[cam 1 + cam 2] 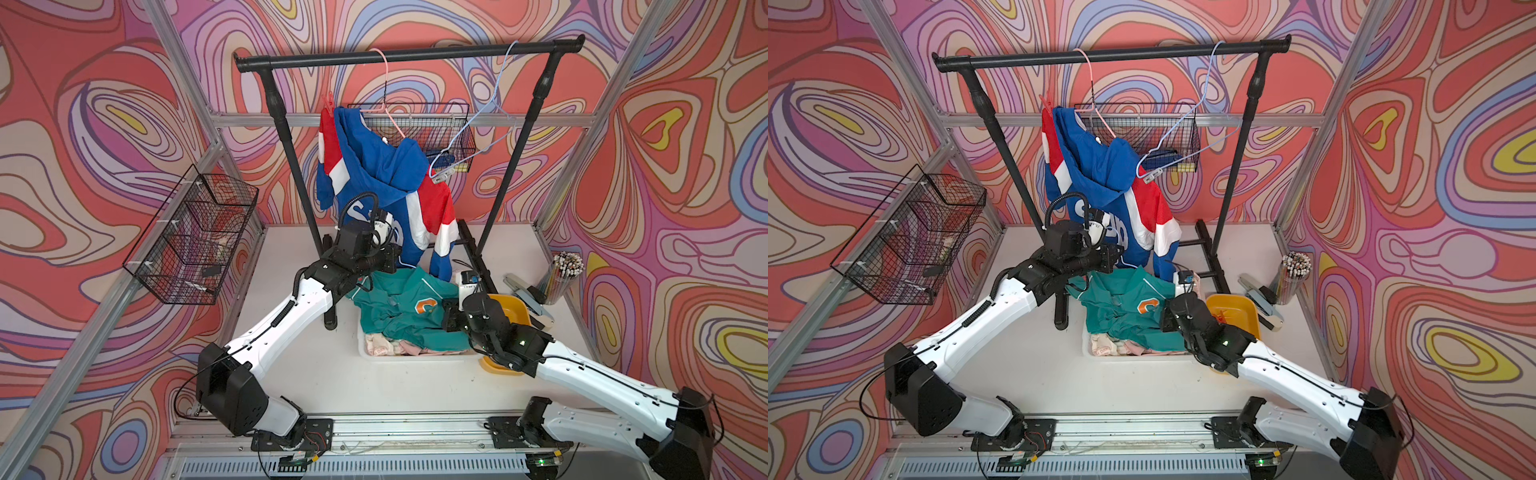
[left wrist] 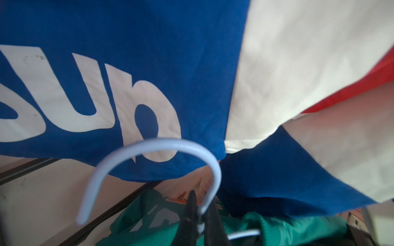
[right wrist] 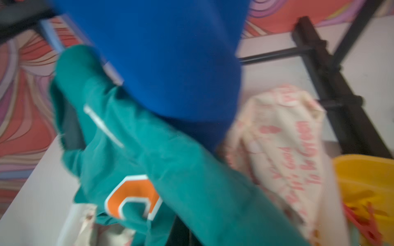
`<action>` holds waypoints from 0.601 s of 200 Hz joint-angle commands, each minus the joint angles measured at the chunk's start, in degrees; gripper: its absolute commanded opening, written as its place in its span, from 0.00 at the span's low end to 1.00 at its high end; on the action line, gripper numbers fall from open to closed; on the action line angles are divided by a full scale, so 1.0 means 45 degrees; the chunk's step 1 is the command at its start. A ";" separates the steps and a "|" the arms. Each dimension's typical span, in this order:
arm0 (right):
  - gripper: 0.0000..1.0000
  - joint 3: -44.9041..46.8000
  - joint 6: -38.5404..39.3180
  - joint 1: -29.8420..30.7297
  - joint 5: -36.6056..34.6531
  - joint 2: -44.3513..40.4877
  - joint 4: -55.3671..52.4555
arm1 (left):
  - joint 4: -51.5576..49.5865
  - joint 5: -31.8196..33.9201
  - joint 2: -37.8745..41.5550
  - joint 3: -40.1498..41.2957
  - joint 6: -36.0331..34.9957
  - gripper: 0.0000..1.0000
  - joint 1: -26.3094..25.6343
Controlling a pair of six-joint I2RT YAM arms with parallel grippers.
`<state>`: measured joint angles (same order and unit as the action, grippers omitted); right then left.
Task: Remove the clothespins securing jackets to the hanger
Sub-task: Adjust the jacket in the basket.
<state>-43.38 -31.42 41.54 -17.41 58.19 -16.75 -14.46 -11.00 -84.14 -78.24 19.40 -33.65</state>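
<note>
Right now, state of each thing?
Hoodie: hanging, coral peg on.
Teal jacket: off rail, over bin.
Pink jacket: in bin, under teal.
Blue hanger: on rail, bare, grey peg clipped on.
Tray: red pegs inside.
Left pincer: shut on white hanger.
Right pincer: shut at teal jacket; grip unclear.

Both top views are bright, evenly lit and sharp. The right wrist view is smeared by motion blur. The left wrist view is dimmer, its close hanger hook [image 2: 162, 144] soft.
</note>
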 commanded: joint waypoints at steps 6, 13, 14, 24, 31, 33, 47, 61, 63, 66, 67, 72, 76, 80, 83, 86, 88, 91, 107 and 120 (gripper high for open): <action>0.00 0.0105 -0.0041 -0.1723 0.1911 0.0374 0.0093 | -0.0653 0.0251 0.0180 -0.0587 -0.0494 0.00 -0.0529; 0.00 0.0127 0.0004 -0.2192 0.2507 0.0679 0.0417 | -0.0641 0.0259 0.0201 -0.0547 -0.0548 0.00 -0.0686; 0.00 0.0117 0.0007 -0.2245 0.2563 0.0709 0.0459 | -0.0638 0.0268 0.0201 -0.0545 -0.0554 0.00 -0.0715; 0.00 0.0117 0.0122 -0.2710 0.3031 0.1163 0.0902 | -0.0653 0.0276 0.0173 -0.0488 -0.0544 0.00 -0.0914; 0.00 0.0057 0.0236 -0.2927 0.3218 0.1510 0.1119 | -0.0637 0.0271 0.0110 -0.0469 -0.0488 0.00 -0.1073; 0.00 0.0041 0.0286 -0.2982 0.3252 0.1611 0.1192 | -0.0645 0.0291 0.0081 -0.0452 -0.0474 0.00 -0.1130; 0.00 -0.0060 0.0530 -0.3427 0.3485 0.2234 0.1609 | -0.0634 0.0440 -0.0103 -0.0360 -0.0433 0.00 -0.1527; 0.00 0.0049 0.0613 -0.4015 0.3972 0.2728 0.2277 | -0.0405 0.0550 -0.0289 -0.0182 -0.0298 0.00 -0.1872; 0.00 0.0074 0.0600 -0.4099 0.4036 0.2799 0.2370 | -0.0343 0.0556 -0.0327 -0.0151 -0.0236 0.00 -0.1891; 0.00 0.0096 0.0589 -0.4229 0.4158 0.2914 0.2548 | -0.0274 0.0549 -0.0363 -0.0094 -0.0186 0.00 -0.1950; 0.00 0.0110 0.0572 -0.4259 0.4189 0.2914 0.2589 | -0.0259 0.0531 -0.0383 -0.0075 -0.0158 0.00 -0.1953; 0.00 0.0120 0.0543 -0.4439 0.4357 0.3167 0.2773 | -0.0249 0.0508 -0.0470 0.0007 -0.0065 0.00 -0.2018; 0.00 0.0094 0.0537 -0.4523 0.4427 0.3302 0.2873 | -0.0039 0.0467 -0.0549 0.0055 0.0024 0.00 -0.2050; 0.00 0.0064 0.0572 -0.4570 0.4470 0.3450 0.2930 | 0.0201 0.0440 -0.0616 0.0078 0.0103 0.00 -0.2069; 0.00 0.0027 0.0595 -0.4571 0.4464 0.3530 0.2957 | 0.0246 0.0444 -0.0709 0.0093 0.0169 0.00 -0.2083; 0.00 0.0012 0.0612 -0.4564 0.4439 0.3601 0.2997 | 0.0303 0.0440 -0.0772 0.0117 0.0236 0.00 -0.2106; 0.00 -0.0004 0.0624 -0.4573 0.4436 0.3638 0.3019 | 0.0342 0.0430 -0.0799 0.0124 0.0273 0.00 -0.2121; 0.00 -0.0009 0.0633 -0.4579 0.4467 0.3675 0.3037 | 0.0400 0.0433 -0.0856 0.0150 0.0327 0.00 -0.2140; 0.00 -0.0168 0.0726 -0.4563 0.4637 0.3370 0.2922 | 0.0644 0.0525 -0.1046 0.0367 0.0424 0.00 -0.2209; 0.00 -0.0308 0.0802 -0.4404 0.4749 0.2582 0.2570 | 0.0600 0.0780 -0.1039 0.0468 0.0367 0.00 -0.2209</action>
<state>-43.38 -29.39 21.06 1.52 74.28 -7.25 -12.38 -6.15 -87.83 -77.87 19.07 -42.33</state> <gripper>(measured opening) 0.041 0.071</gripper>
